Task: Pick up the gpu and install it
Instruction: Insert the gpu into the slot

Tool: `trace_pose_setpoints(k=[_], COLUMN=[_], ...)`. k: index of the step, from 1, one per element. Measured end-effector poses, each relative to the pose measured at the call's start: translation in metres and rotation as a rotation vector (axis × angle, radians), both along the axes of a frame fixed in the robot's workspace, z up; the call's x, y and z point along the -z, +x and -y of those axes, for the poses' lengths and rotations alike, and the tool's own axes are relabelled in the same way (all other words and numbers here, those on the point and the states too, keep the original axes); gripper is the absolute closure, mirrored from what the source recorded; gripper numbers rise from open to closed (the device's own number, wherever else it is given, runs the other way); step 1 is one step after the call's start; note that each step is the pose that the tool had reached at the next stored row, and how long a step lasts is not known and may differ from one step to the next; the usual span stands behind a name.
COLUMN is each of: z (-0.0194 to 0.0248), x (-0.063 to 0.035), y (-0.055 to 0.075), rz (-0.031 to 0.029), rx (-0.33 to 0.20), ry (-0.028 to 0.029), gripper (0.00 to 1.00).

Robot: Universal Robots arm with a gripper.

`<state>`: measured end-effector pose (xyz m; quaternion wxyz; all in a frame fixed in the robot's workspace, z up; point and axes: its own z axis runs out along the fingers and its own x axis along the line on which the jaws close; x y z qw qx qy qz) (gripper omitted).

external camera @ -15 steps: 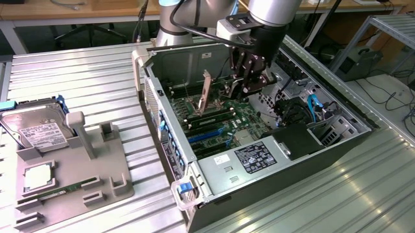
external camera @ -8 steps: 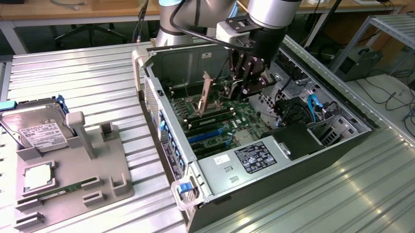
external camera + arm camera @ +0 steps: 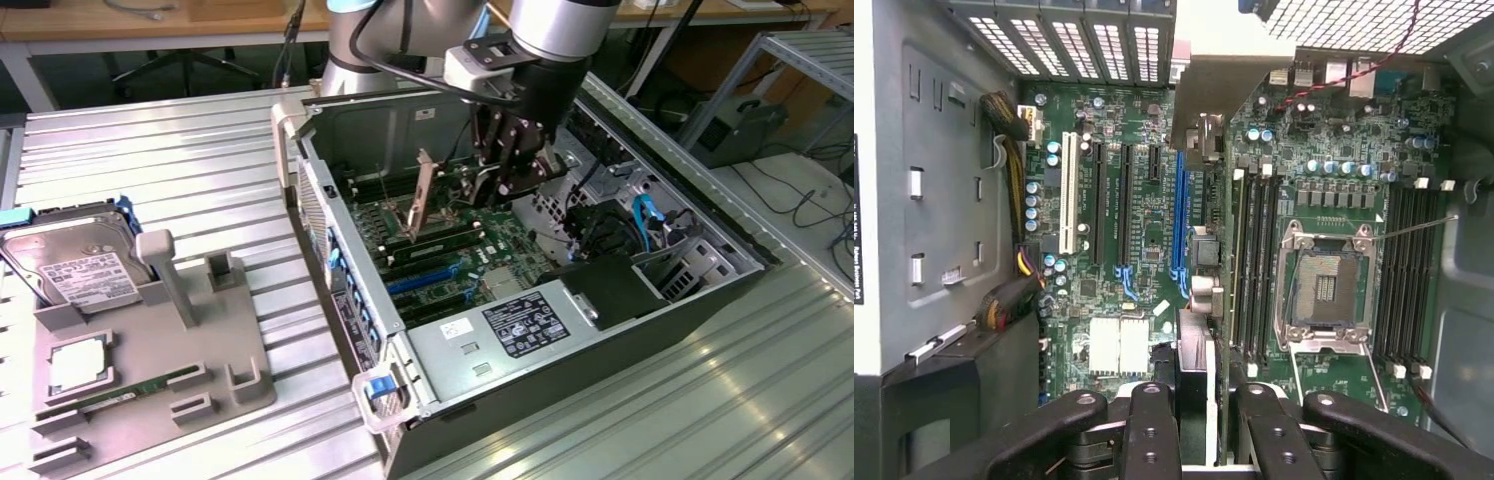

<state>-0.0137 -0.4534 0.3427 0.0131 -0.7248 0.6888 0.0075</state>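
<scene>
Hand clamped around upright gpu

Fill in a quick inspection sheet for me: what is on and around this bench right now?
surface: ribbed metal table, with an open PC case lying on it
job's things: gpu held edge-on above the motherboard, beside the blue slot
clutter: grey tray holding a hard drive, a memory stick and a chip
grippers: fingers shut on the gpu, inside the case
cables: blue cables and a yellow-black bundle in the case
surroundings: desks behind; loose floor cables
</scene>
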Motion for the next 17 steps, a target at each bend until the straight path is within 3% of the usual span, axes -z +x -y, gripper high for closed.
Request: trace_pose_setpoints(k=[17], z=[0.0], x=[0.005], y=[0.0], rz=[0.0], rx=[0.0], ry=[0.0002], gripper=[0.72])
